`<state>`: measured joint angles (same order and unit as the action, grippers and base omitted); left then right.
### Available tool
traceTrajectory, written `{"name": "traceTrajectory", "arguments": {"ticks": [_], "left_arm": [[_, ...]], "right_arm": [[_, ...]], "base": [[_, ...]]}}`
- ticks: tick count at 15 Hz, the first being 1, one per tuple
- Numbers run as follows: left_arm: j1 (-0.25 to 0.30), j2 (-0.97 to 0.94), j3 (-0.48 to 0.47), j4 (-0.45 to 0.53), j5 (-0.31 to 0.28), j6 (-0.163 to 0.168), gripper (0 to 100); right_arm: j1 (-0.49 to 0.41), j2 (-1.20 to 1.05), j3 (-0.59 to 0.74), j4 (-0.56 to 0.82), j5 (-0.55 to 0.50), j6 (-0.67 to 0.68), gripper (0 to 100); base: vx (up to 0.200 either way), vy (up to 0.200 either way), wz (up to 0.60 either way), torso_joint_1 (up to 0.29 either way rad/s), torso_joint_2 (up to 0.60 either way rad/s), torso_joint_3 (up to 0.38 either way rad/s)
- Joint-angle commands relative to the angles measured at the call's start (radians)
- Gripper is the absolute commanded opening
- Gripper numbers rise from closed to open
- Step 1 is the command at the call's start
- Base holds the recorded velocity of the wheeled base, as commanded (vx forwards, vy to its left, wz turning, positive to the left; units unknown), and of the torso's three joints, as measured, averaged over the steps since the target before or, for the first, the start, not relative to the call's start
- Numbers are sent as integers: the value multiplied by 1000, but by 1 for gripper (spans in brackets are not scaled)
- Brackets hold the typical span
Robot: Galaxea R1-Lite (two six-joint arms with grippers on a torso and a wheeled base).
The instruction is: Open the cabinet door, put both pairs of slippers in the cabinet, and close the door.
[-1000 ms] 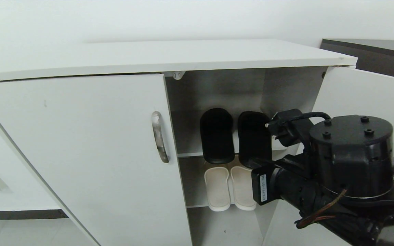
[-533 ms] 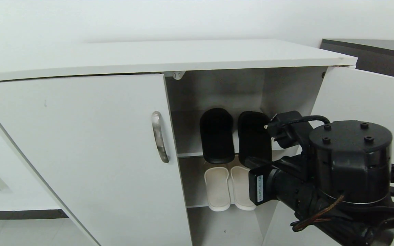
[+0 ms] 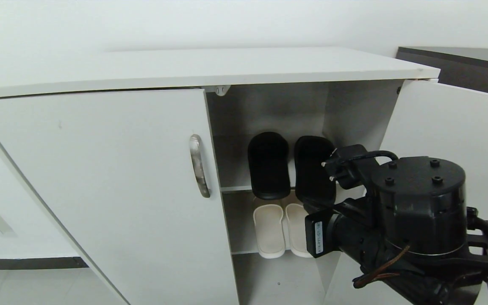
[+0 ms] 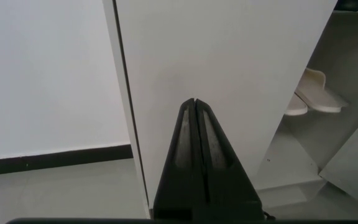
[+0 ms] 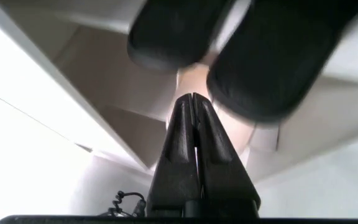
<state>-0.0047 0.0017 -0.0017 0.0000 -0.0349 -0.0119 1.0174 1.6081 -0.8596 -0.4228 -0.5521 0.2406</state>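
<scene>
Both pairs are in the cabinet (image 3: 227,67): black slippers (image 3: 269,166) side by side on the upper shelf (image 3: 235,189), white slippers (image 3: 268,231) side by side on the lower shelf (image 3: 244,253). The black pair looks to overhang the shelf's front edge. Right door (image 3: 447,127) is wide open, left door (image 3: 100,190) is shut. Only the closing is left. Right gripper (image 5: 193,96) sits just below the black pair, fingers (image 5: 180,127) clenched, empty. Left gripper (image 4: 194,101) faces the left door, clenched too, holding nothing. Risks: the right arm (image 3: 400,220) is in the doorway, so a swung door hits it. Overhanging heels could also block the door or get knocked off.
</scene>
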Motion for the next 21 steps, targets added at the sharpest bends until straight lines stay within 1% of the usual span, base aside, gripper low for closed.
{"name": "traceTrajectory", "arguments": {"ticks": [1,6,10,18,21], "left_arm": [[0,0,0,0,0,0,0],[0,0,0,0,1,-2,0],[0,0,0,0,1,-2,0],[0,0,0,0,1,-2,0],[0,0,0,0,1,-2,0]], "right_arm": [[1,4,10,-1,3,0,0],[1,7,30,-8,6,2,0],[-3,36,70,-111,6,-9,0],[-8,58,86,-117,6,-12,0],[-8,58,90,-117,8,-12,0]], "base": [[-200,0,0,12,-7,-12],[-200,0,0,1,3,3],[-200,0,0,5,7,1],[-200,0,0,1,2,4],[0,0,0,0,0,0]]}}
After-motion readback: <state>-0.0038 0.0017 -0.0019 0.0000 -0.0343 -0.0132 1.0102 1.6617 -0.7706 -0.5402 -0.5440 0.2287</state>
